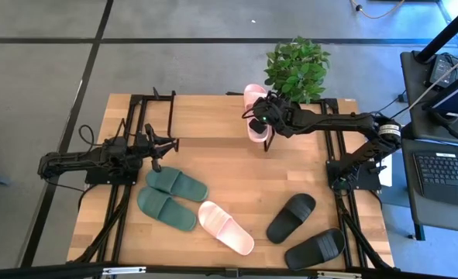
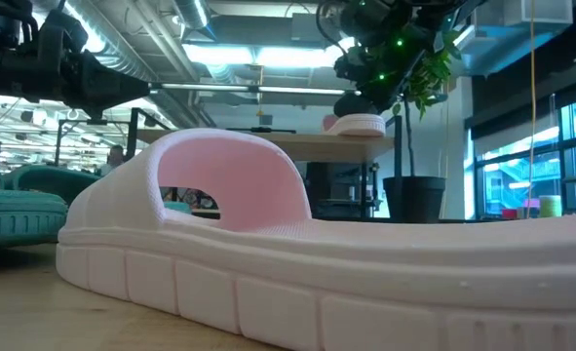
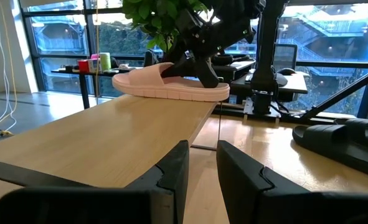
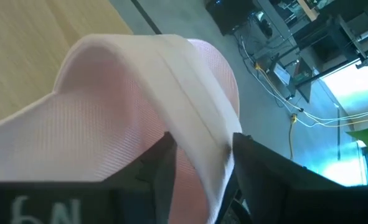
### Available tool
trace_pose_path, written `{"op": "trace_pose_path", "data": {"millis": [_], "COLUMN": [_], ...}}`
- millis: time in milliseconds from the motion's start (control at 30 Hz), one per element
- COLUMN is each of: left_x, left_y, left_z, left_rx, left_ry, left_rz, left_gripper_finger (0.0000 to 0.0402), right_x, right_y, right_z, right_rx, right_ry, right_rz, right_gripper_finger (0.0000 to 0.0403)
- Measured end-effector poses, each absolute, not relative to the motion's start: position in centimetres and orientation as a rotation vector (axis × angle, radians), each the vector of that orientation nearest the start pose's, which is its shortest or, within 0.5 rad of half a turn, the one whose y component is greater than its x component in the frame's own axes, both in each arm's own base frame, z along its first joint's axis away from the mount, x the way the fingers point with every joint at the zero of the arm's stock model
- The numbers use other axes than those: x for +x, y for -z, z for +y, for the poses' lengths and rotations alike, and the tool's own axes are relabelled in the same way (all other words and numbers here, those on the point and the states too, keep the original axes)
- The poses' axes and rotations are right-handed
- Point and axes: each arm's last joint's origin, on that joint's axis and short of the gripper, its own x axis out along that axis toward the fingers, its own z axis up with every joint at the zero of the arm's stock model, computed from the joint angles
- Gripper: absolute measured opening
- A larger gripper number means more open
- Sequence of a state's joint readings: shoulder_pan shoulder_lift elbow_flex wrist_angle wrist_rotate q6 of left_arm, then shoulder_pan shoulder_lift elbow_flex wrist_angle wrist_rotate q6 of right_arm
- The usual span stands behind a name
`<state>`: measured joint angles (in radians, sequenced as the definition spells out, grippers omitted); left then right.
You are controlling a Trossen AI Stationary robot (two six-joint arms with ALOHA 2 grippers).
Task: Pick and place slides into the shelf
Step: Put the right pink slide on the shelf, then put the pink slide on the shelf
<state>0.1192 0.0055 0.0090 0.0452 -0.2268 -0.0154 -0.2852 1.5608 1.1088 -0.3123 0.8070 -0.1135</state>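
On the bench's near part lie a pink slide (image 1: 225,227), the green pair (image 1: 170,198) and the black pair (image 1: 302,230). Farther back, the left pincer (image 1: 169,144) waits, fingers narrowly parted, holding nothing. Farthest, on the shelf (image 1: 213,116), the right pincer (image 1: 269,121) straddles the strap of the second pink slide (image 1: 253,99), jaws parted.

Two dark jointed arms; green lights glow on the right arm (image 1: 314,120).

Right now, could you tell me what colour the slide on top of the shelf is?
Light pink; the slide on the shelf shows best in the left wrist view.
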Motion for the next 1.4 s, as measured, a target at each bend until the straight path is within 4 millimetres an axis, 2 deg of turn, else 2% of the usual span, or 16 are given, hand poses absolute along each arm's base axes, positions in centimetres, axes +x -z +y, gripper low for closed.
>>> {"op": "trace_pose_path", "data": {"millis": [167, 300, 767, 967, 1233, 1400], "left_x": [9.5, 9.5, 9.5, 9.5, 9.5, 9.5], "left_y": [-17.1, -17.0, -17.1, -17.1, -17.0, -17.0], "left_z": [1.8, 1.8, 1.8, 1.8, 1.8, 1.8], "left_rx": [-0.018, -0.018, -0.018, -0.018, -0.017, -0.017], "left_ry": [-0.346, -0.346, -0.346, -0.346, -0.345, -0.346], "left_rz": [-0.052, -0.052, -0.052, -0.052, -0.052, -0.052], "left_gripper_finger": [0.0076, 0.0076, 0.0076, 0.0076, 0.0076, 0.0076], "right_x": [30.5, 30.3, 30.9, 31.4, 32.0, 32.1], "right_y": [-25.9, -26.4, -27.2, -28.4, -29.5, -29.3], "right_z": [-11.1, -10.8, -7.6, -4.8, 0.2, 3.7], "right_rx": [-0.302, -0.3, -0.33, -0.376, -0.409, -0.36], "right_ry": [0.995, 0.991, 0.907, 0.816, 0.659, 0.346], "right_rz": [0.822, 0.806, 0.752, 0.721, 0.649, 0.635], "right_gripper_finger": [0.0201, 0.0218, 0.0222, 0.0223, 0.0223, 0.0223]}}
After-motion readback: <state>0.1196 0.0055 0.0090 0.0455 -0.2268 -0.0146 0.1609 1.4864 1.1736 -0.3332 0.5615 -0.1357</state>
